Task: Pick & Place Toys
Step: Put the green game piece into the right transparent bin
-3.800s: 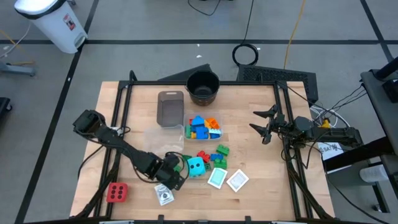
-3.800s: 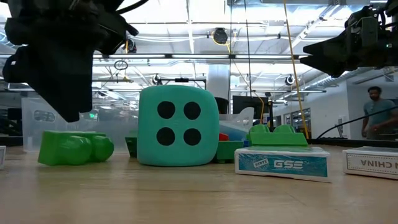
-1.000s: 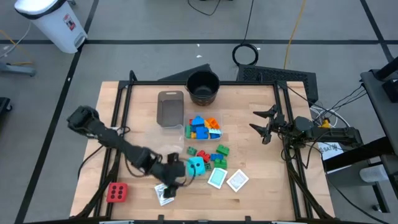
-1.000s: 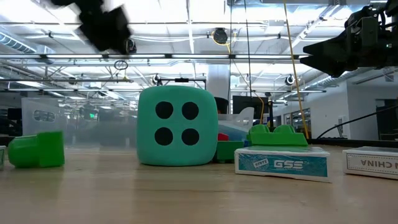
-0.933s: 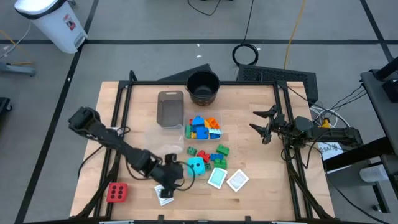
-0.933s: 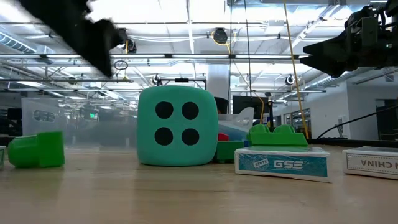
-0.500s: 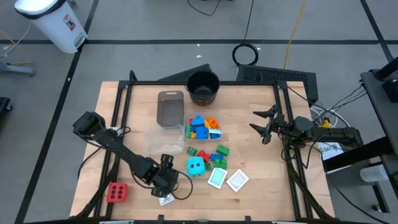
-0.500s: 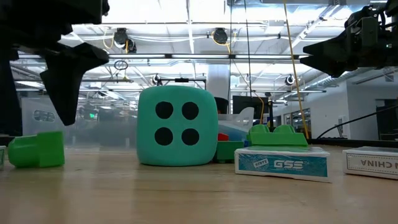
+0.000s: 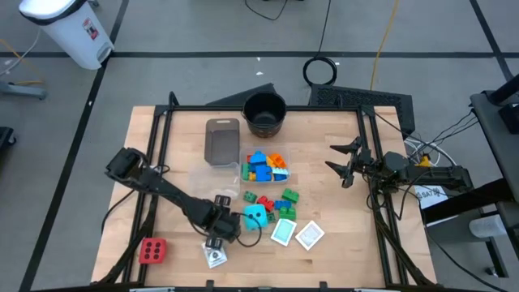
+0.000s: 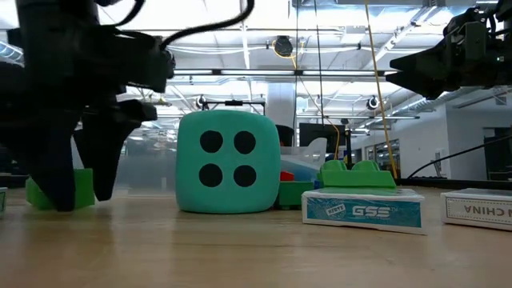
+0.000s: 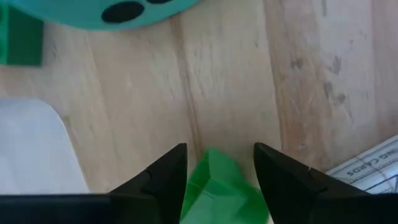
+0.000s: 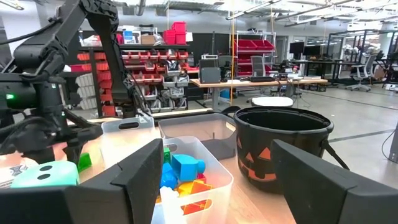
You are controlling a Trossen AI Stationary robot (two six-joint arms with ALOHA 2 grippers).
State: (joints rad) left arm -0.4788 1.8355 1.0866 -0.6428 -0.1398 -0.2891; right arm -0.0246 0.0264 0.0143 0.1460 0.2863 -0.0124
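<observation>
Left gripper: we see the left gripper [image 9: 219, 229] low over the worktop near its front edge, left of centre; its fingers [image 11: 163, 180] stand apart on either side of a green block [image 11: 219, 194]; we cannot tell whether they touch it; in the low view the fingertips reach down to the wood.
Green block: on the worktop between those fingers, just left of the cyan dotted cube [image 9: 256, 216].
Cyan cube: four black dots face the low camera [image 10: 229, 162]; it sits beside loose red and green blocks [image 9: 278, 201].
Cards: two white-bordered cards [image 9: 297, 234] lie right of the cube; another card [image 9: 216, 258] lies at the front edge.
Red cube: we find the red dotted cube [image 9: 152, 251] near the front left corner.
Tub: a clear tub [image 9: 265, 166] mid-worktop holds blue, orange and green blocks.
Right gripper: the right gripper [image 9: 338, 161] hangs over the right edge, fingers spread, nothing between them.
</observation>
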